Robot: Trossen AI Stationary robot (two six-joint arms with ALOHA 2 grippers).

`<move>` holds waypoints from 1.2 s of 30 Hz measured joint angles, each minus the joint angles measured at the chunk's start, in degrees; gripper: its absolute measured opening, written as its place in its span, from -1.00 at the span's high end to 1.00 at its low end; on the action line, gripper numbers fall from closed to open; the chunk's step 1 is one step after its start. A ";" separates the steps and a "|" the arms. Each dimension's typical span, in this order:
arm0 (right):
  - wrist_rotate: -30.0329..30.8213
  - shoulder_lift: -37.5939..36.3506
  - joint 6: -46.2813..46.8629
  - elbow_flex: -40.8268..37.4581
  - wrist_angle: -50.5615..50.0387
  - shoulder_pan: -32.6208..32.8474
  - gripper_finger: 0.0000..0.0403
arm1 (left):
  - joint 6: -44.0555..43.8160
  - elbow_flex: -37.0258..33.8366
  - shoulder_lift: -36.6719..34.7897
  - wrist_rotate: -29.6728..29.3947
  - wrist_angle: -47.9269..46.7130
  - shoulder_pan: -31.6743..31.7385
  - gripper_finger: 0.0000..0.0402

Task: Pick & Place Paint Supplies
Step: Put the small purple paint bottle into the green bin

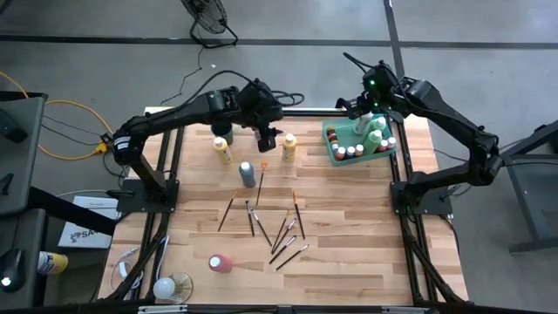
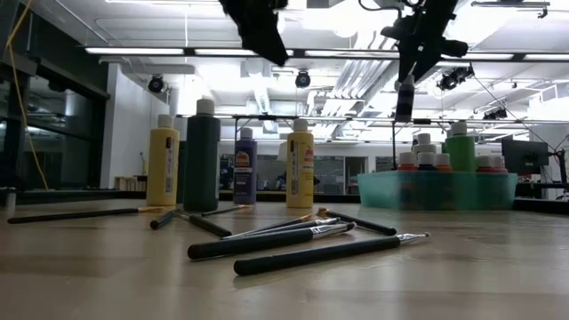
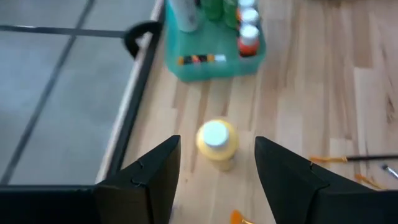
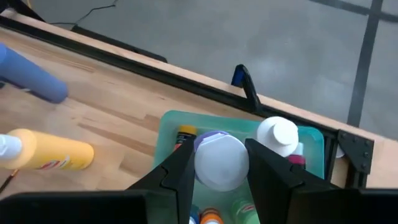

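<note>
My right gripper [image 4: 221, 149] hovers over the translucent green tray [image 1: 336, 155] at the table's far right, shut on a purple paint bottle [image 2: 405, 100]. The tray [image 4: 168, 121] holds several small capped bottles. My left gripper [image 3: 216, 142] is open and raised above a yellow bottle [image 3: 216, 144] that stands on its base at the far middle [image 1: 289, 146]. Another yellow bottle [image 1: 223, 151], a dark green one [image 2: 202, 156] and a blue-grey one [image 1: 248, 174] stand nearby. Several dark-handled brushes [image 1: 277, 228] lie flat mid-table. A pink bottle [image 1: 220, 262] stands upright near the front. My right gripper pinches the purple bottle at its white cap end [image 4: 222, 163] between the two fingers, from above, pointing down. The bottle hangs upright below the fingers, lifted clear above the tray and the bottles in it.
A dark clamp [image 4: 247, 86] sits on the table's far edge behind the tray. A white bulb-like object [image 1: 166, 286] rests at the near left corner. Bare wood lies to the right of the brushes and along the near edge.
</note>
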 joint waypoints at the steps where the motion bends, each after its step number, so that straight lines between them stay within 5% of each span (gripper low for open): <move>1: -0.06 0.03 0.74 0.00 -0.16 0.00 0.43 | 0.54 -1.36 -0.01 0.87 1.18 0.00 0.02; 13: 4.58 4.48 14.38 -1.29 -7.52 1.98 0.44 | 7.08 -8.37 -0.17 6.67 12.14 0.88 0.02; 25: 5.48 4.20 28.12 -18.42 8.31 4.96 0.43 | 4.62 -8.35 -0.17 17.06 11.30 9.98 0.02; 36: 11.42 4.15 39.25 -23.25 9.50 8.03 0.42 | 4.61 -8.35 -0.17 18.78 10.88 11.56 0.02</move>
